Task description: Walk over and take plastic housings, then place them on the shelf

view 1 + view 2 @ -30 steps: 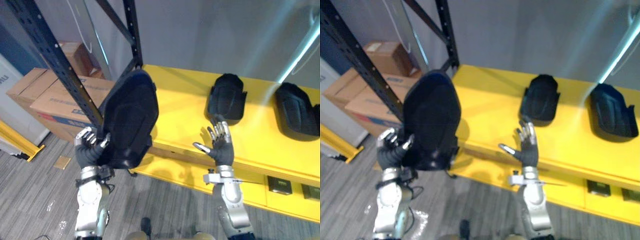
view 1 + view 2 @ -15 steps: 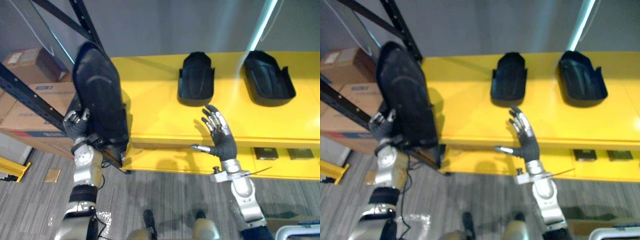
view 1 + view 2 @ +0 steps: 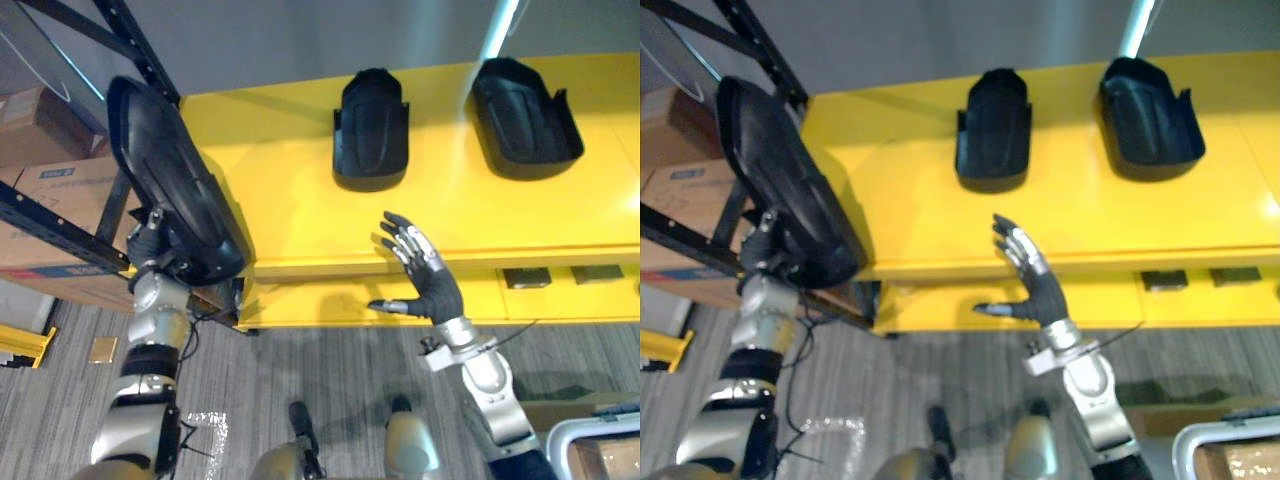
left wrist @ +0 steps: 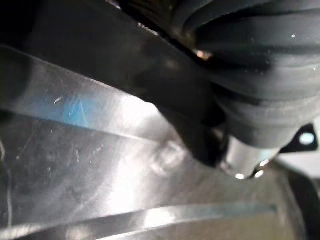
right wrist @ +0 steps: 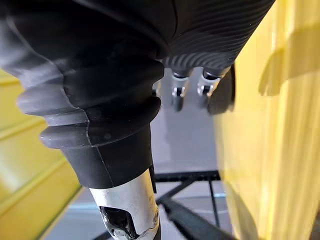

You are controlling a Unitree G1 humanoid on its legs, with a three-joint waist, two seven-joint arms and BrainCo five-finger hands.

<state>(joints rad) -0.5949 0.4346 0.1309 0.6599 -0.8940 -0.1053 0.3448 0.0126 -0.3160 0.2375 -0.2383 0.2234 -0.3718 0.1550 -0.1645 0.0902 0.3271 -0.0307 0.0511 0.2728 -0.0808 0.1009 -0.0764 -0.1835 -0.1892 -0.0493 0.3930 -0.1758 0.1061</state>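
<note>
Plastic housing (image 3: pixel 170 190), black, long and rounded, held up in the air at the far left, tilted, upper end against the black rack upright (image 3: pixel 130 40), lower end just off the left corner of the yellow shelf (image 3: pixel 290 180). Not yet set down on the shelf. Gripped at its lower edge by the left hand (image 3: pixel 150 238), raised on a nearly vertical forearm; fingers mostly behind the shell, apparently curled round the edge, with nothing else holding the shell up. In the left wrist view, just dark cover pressed close against a glossy dark surface.

Behind and below the rack, cardboard boxes (image 3: pixel 50 190) with pale labels and blue print, too small to read.

Further right, lying flat on the shelf top near the back wall, a middle housing (image 3: pixel 371 128), hollow side up, well apart from the held one. Beside it, not touching, a right housing (image 3: pixel 525 118), wider, also hollow side up.

In front of the shelf edge, between those two and lower, the right hand (image 3: pixel 430 285): forearm angled up from the lower right, palm toward the shelf, fingers straight and fanned upward, thumb stuck out to the left. Holding nothing, touching nothing.

Under the shelf lip at the right, small dark tags (image 3: pixel 525 277), writing illegible.
</note>
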